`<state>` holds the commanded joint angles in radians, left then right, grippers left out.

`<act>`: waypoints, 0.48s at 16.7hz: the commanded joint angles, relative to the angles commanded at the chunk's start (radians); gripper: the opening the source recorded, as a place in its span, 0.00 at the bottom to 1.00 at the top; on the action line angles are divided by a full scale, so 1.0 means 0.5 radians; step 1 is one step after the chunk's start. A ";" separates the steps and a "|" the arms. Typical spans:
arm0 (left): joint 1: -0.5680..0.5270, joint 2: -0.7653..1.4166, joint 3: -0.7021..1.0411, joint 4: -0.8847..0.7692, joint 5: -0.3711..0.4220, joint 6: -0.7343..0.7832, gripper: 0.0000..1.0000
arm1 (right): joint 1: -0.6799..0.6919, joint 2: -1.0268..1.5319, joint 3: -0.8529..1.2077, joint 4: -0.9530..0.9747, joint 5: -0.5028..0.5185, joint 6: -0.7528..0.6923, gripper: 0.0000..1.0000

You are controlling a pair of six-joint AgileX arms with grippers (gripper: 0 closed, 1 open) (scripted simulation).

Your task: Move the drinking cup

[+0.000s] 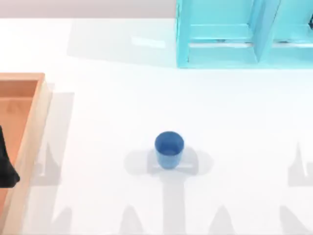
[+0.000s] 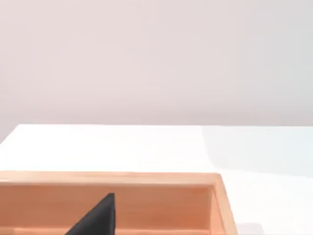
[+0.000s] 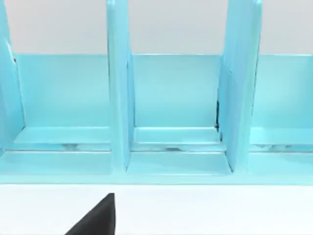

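Plain blue on the drinking cup (image 1: pixel 169 148), no pattern at all. Bright cyan across the cabinet (image 1: pixel 230 34), shelves and dividers alike. Warm orange-tan wood on the tray (image 1: pixel 30 122). White, unmarked table (image 1: pixel 122 98). Black on the left arm's tip (image 1: pixel 6 166).

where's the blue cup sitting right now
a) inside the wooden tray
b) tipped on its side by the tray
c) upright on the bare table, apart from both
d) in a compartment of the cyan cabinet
c: the top view shows the blue drinking cup upright on the white table, well apart from the wooden tray at the left and the cyan cabinet at the far right.
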<state>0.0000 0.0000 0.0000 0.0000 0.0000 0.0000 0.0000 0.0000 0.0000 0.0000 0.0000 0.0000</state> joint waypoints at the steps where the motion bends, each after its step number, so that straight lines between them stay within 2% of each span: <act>1: 0.000 0.000 0.000 0.000 0.000 0.000 1.00 | 0.000 0.000 0.000 0.000 0.000 0.000 1.00; 5: 0.000 0.000 0.000 0.000 0.000 0.000 1.00 | 0.019 0.116 0.098 -0.078 0.009 0.080 1.00; 8: 0.000 0.000 0.000 0.000 0.000 0.000 1.00 | 0.079 0.423 0.346 -0.271 0.023 0.259 1.00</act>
<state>0.0000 0.0000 0.0000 0.0000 0.0000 0.0000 0.0394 0.2117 0.1729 -0.1353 0.0116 0.1297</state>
